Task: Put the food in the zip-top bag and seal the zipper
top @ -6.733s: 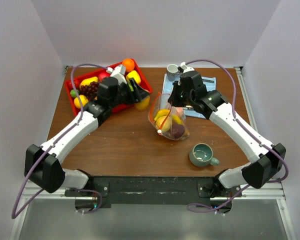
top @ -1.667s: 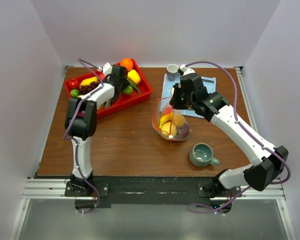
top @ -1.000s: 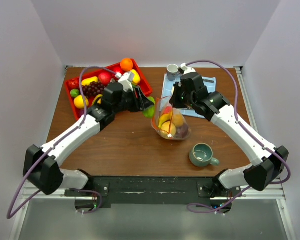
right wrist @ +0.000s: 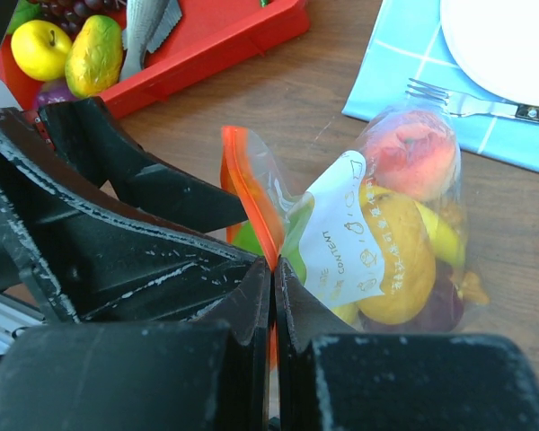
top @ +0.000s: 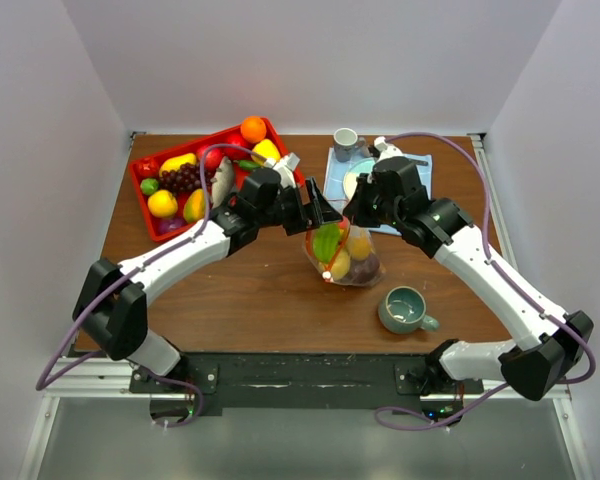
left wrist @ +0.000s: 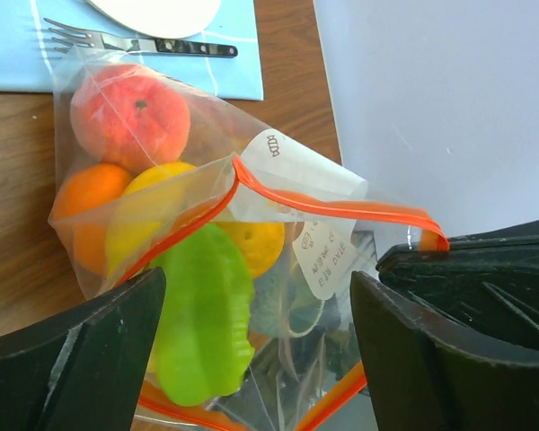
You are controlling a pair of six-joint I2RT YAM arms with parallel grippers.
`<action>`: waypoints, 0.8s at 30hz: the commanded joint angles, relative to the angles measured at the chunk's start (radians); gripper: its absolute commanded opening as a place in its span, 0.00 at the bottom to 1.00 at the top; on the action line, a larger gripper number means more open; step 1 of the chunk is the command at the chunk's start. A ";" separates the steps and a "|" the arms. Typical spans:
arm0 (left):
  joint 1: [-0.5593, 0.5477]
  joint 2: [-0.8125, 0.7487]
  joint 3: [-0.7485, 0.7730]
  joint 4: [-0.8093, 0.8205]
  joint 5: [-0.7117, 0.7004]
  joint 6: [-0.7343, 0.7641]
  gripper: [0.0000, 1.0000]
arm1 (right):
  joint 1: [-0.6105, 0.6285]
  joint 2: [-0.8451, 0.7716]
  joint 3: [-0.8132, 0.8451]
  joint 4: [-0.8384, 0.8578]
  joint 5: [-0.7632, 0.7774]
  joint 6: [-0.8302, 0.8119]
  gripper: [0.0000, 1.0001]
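Clear, crinkly plastic marks the zip-top bag (top: 342, 255), which sits near the middle of the wooden table (top: 230, 290) with its mouth propped open. The right gripper (right wrist: 272, 269) is pinched tight on the orange-red zipper (left wrist: 341, 208) at one corner and holds that edge up. The left gripper (top: 315, 212) hangs just over the mouth, its jaws spread wide with nothing between them. Directly beneath it a green piece (left wrist: 202, 323) lies in the opening and looks to be resting free of any grip. Also inside are a peach (left wrist: 130, 112), an orange (left wrist: 85, 202) and a yellow lemon (left wrist: 157, 211), with something dark lower down that is hard to identify.

The filling looks perhaps half done. The red tray (right wrist: 242, 36) at the far left of the table still carries plenty, including purple grapes (top: 185, 178), a second orange (top: 253, 128) and a yellow fruit (top: 162, 203). The bag already bulges, so it is uncertain whether everything will fit. The zipper stands unsealed along its whole length, so the closing step is still entirely to do. It will probably need the mouth's two edges brought together first.
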 commanded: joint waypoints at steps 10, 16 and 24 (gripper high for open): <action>-0.008 -0.185 0.028 -0.108 -0.080 0.159 0.52 | 0.004 0.006 0.077 0.009 0.013 -0.021 0.00; -0.008 -0.201 0.112 -0.293 -0.273 0.325 0.25 | 0.004 0.013 0.095 0.016 -0.008 -0.015 0.00; -0.011 -0.095 0.181 -0.365 -0.321 0.446 0.25 | 0.006 0.024 0.109 0.012 -0.011 -0.012 0.00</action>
